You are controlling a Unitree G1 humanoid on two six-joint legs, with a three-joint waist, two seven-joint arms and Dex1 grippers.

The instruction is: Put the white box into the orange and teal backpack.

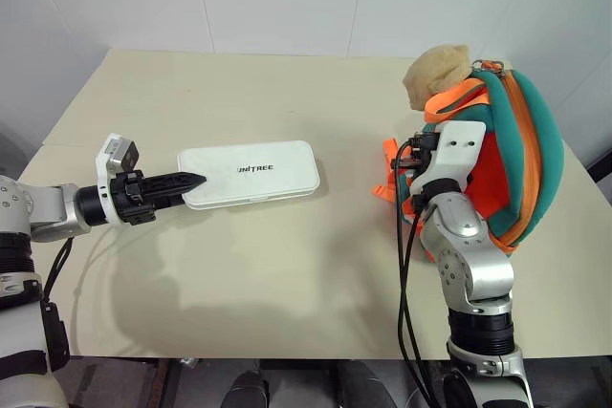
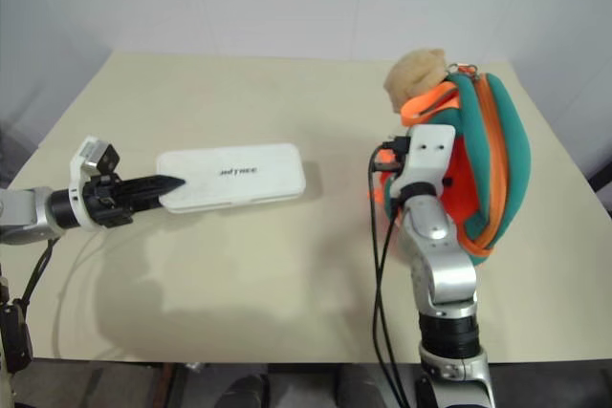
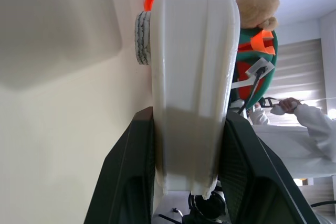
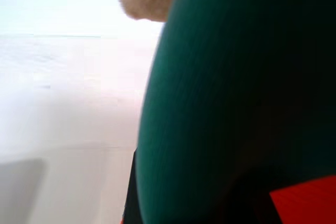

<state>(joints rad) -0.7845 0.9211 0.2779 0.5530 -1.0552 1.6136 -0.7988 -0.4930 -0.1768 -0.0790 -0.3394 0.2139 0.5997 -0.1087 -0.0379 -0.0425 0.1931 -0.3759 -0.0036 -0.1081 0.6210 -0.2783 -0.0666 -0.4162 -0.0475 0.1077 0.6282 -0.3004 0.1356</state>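
Observation:
The white box point(image 1: 251, 173), flat with dark "UNITREE" lettering, hangs level just above the table, casting a shadow below it. My left gripper point(image 1: 191, 181) is shut on its left short end; in the left wrist view the box point(image 3: 191, 77) sits clamped between both black fingers point(image 3: 128, 182). The orange and teal backpack point(image 1: 531, 155) stands upright at the table's right side. My right gripper point(image 1: 449, 164) is pressed into its orange front, with teal fabric point(image 4: 236, 103) close against the wrist camera. Its fingers are hidden in the backpack.
A tan plush toy point(image 1: 437, 75) sits on top of the backpack. The beige table point(image 1: 287, 265) has its right edge close behind the backpack. In the left wrist view a person's white sleeve point(image 3: 315, 129) shows beyond the backpack.

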